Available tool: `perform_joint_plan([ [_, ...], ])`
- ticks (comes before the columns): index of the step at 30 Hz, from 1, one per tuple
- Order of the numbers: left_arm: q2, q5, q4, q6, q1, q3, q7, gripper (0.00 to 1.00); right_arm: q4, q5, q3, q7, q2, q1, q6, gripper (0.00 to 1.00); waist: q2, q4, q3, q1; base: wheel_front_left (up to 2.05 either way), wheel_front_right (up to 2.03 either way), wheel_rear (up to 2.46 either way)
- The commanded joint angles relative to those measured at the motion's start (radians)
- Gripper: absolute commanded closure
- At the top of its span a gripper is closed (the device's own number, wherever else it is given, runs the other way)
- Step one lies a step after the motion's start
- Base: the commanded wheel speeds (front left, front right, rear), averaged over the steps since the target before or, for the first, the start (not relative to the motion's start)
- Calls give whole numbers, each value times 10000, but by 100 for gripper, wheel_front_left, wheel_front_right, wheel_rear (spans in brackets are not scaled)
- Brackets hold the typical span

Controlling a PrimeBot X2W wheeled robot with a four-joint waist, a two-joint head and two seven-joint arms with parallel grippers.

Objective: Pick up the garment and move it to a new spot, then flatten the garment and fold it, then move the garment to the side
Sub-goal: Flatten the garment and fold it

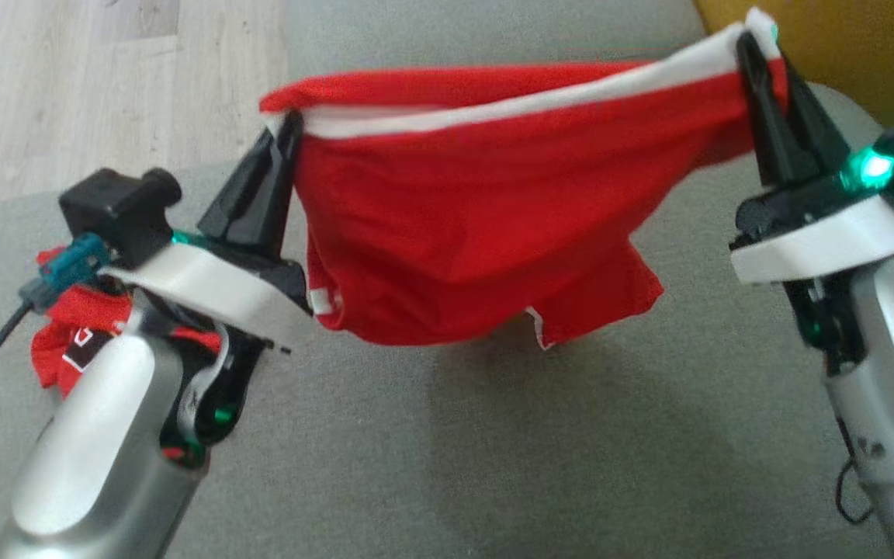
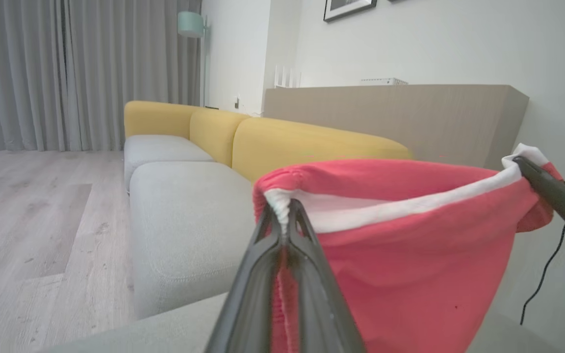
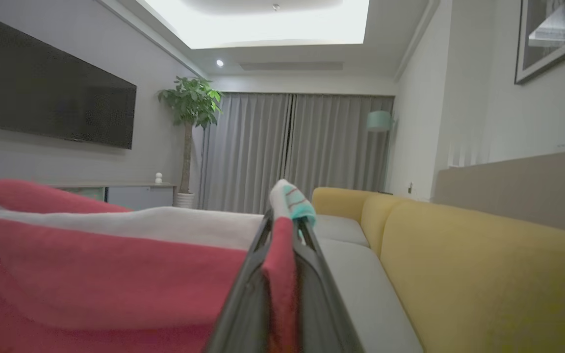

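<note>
One red cloth [image 1: 55,353]: at the far left, largely hidden behind the left forearm [image 1: 98,435]; what it is cannot be made out.
Left gripper [image 1: 289,124]: clenched on the left end of the white band [image 1: 540,97], which is seen bunched between the fingertips in the left wrist view.
Garment [image 1: 478,233]: red, held stretched between both grippers over the grey sofa seat [image 1: 493,450]; whether its blurred lower edge touches the seat cannot be told.
Right gripper [image 1: 753,43]: clamped on the band's right end; its tip is partly covered by cloth.
</note>
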Motion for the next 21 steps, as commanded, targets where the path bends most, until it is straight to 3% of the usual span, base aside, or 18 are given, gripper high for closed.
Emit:
perform_joint_plan([
  [1,389,-43,-448,73,-520,446,99,100,-451,79,-53,151,-103,-185,-7,100,0,13,98,1,0,0,0],
  [7,471,-315,-296,-4,-1348,469,880,100,-696,422,-283,1186,-115,-690,-7,100,0,-19,1130,1,0,0,0],
  [13,391,-244,1582,-715,-3913,504,1235,100,925,1048,-150,1684,-83,-3190,-7,100,0,-231,2921,1,0,0,0],
  [17,138,251,3279,-1131,-6122,542,729,100,2649,1008,50,1116,-125,-5458,-7,100,0,-340,3995,1,0,0,0],
  [21,-279,802,4936,-1308,-8066,633,-439,100,4391,637,-7,-87,-52,-7468,-7,100,0,-356,4593,1,0,0,0],
])
